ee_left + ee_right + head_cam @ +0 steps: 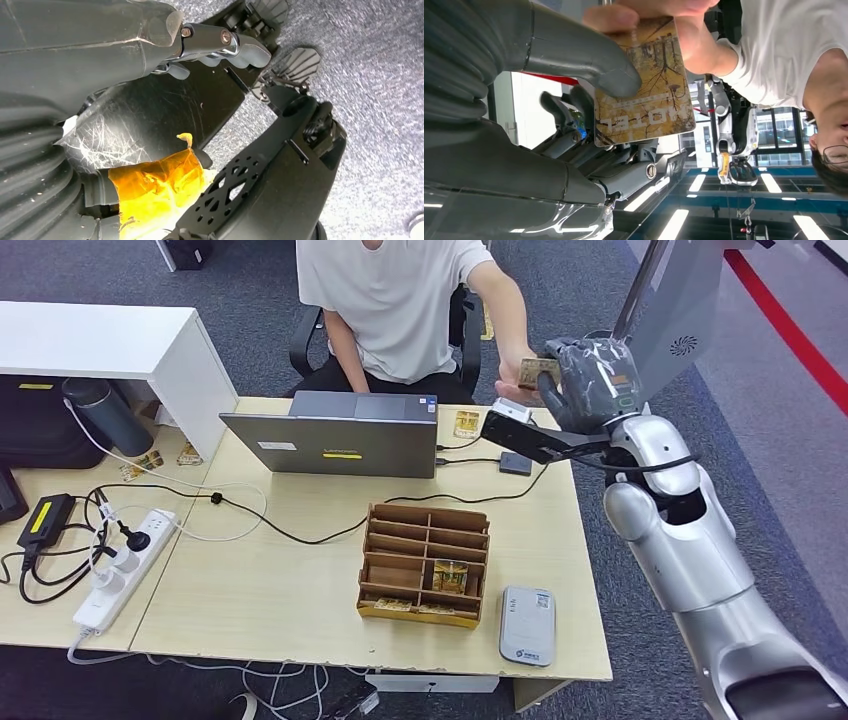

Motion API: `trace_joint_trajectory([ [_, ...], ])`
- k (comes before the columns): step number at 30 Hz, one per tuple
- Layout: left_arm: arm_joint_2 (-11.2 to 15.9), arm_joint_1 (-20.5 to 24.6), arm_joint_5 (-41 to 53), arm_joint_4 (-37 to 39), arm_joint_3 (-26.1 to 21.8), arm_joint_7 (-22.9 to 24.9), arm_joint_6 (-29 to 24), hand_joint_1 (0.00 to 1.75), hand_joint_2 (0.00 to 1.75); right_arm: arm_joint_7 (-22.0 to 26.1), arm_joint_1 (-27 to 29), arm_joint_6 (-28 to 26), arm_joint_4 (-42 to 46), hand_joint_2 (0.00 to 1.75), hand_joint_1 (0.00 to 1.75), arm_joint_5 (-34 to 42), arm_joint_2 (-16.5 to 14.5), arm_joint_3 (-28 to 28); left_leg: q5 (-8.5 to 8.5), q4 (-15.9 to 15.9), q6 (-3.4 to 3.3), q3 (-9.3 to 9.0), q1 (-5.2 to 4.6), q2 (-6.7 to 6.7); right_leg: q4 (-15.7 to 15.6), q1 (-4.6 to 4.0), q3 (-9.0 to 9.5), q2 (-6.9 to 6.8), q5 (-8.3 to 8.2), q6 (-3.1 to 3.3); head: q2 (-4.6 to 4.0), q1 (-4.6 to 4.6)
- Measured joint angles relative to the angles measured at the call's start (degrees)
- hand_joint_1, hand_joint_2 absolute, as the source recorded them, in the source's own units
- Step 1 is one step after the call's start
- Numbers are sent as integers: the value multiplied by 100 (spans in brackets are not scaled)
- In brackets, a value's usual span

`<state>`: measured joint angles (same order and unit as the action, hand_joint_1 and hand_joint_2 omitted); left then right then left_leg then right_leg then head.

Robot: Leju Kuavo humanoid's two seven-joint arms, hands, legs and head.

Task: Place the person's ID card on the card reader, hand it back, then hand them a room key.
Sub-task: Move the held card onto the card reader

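My right hand [590, 380] is raised beyond the desk's far right corner and holds a brown hotel room key card [533, 371] printed with trees. In the right wrist view my thumb [589, 60] presses on the key card [644, 100], and the seated person's fingers [624, 15] pinch its far edge. The person's hand [512, 390] meets mine over the desk edge. The grey card reader [527, 625] lies at the desk's front right with nothing on it. My left hand [220, 45] hangs by my body over the carpet, holding nothing.
A cardboard organizer [425, 563] holding key cards stands mid-desk, left of the reader. An open laptop [330, 440] sits at the back, with another card [466, 424] and a small black box [515, 462] beside it. A power strip [125, 565] and cables lie at left.
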<state>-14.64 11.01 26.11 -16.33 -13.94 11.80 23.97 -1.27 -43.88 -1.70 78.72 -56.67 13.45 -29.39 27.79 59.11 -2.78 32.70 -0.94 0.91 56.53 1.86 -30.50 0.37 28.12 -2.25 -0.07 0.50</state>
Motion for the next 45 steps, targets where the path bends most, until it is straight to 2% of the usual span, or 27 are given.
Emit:
trace_joint_trajectory([
  [7,-3,2,-19,0,114,-55,-74,0,175,27,189,-105,183,175,175,111,32,89,0,0,0,0,0,1,-1,0,-1,-1,0,0,0,0],
  [19,1,-11,-220,0,201,-145,-277,0,175,320,1506,-641,1487,175,175,362,312,694,3,0,2,2,0,2,-3,0,-5,-5,1,1,0,0],
  [23,2,-17,-356,0,201,-162,-337,0,175,517,2200,-985,2021,175,175,327,440,965,3,0,2,3,0,7,-4,-1,-4,-12,2,1,0,-1],
  [28,2,-20,-543,0,204,-134,-446,0,175,868,3381,-1320,2729,175,175,171,562,1398,11,-1,9,7,0,8,-5,-1,-5,-12,8,4,0,-1],
  [33,-1,-17,-639,0,222,-48,-520,0,175,937,4190,-1547,3058,175,175,-188,613,1560,14,-1,8,6,0,3,-6,-1,-7,-10,9,5,0,0],
  [38,-10,-10,-696,0,227,45,-570,0,175,947,4519,-1620,3080,175,175,-393,616,1547,10,-1,12,5,1,2,-4,-1,-6,-9,8,6,0,0],
  [45,-54,22,-738,0,281,201,-605,0,175,843,4554,-1659,2742,175,175,-902,615,1256,10,-1,12,5,1,3,-4,-1,-4,-8,8,6,0,-1],
])
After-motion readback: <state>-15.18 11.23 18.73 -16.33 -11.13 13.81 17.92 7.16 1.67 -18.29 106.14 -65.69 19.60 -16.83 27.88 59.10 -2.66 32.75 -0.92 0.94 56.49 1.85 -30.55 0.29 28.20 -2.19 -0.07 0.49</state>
